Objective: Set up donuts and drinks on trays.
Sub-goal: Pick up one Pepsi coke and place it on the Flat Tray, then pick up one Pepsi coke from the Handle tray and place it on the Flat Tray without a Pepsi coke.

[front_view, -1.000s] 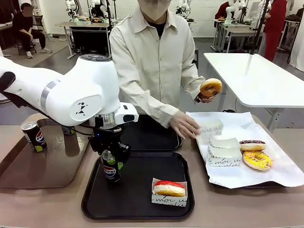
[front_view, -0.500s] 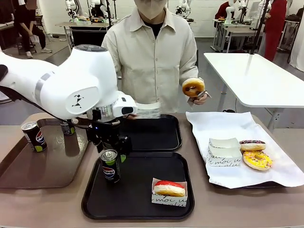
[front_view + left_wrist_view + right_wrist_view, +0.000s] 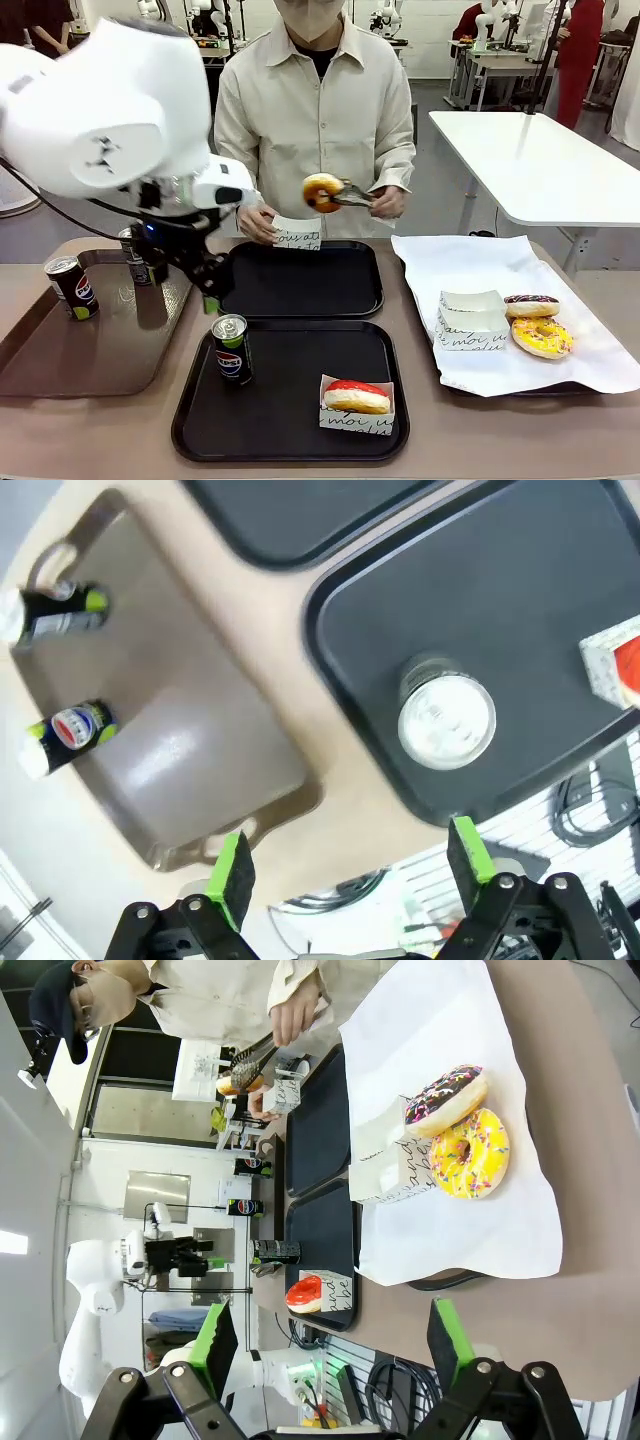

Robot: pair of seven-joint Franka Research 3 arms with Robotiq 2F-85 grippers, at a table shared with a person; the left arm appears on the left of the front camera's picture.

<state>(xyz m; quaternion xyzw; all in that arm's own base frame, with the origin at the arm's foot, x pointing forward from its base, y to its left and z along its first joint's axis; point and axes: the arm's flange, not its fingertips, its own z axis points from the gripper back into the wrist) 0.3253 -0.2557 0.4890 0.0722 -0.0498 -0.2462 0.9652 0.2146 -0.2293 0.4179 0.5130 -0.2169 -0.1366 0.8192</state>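
A Pepsi can point(image 3: 232, 348) stands upright and free on the left of the near black tray point(image 3: 290, 420), with a red-iced donut point(image 3: 357, 397) in a white box at the tray's front right. My left gripper point(image 3: 205, 290) hangs open above and to the left of the can, over the gap beside the brown tray. From the left wrist the can's silver top point(image 3: 446, 720) lies ahead of the open gripper point(image 3: 350, 865). The far black tray point(image 3: 300, 285) is bare. The person holds a plain donut point(image 3: 322, 192) in tongs above it and a white box point(image 3: 297, 236). My right gripper point(image 3: 330, 1335) is open and holds nothing.
Two more cans point(image 3: 72, 286) point(image 3: 135, 262) stand on the long brown tray point(image 3: 100, 350) at left. The paper-lined tray point(image 3: 560, 375) at right holds white boxes point(image 3: 472, 318), a chocolate donut point(image 3: 531, 305) and a yellow-sprinkled donut point(image 3: 541, 337).
My left gripper let go of the can on the near tray, then rose and drew back to the left. The person swung the plain donut leftward and picked up a white box.
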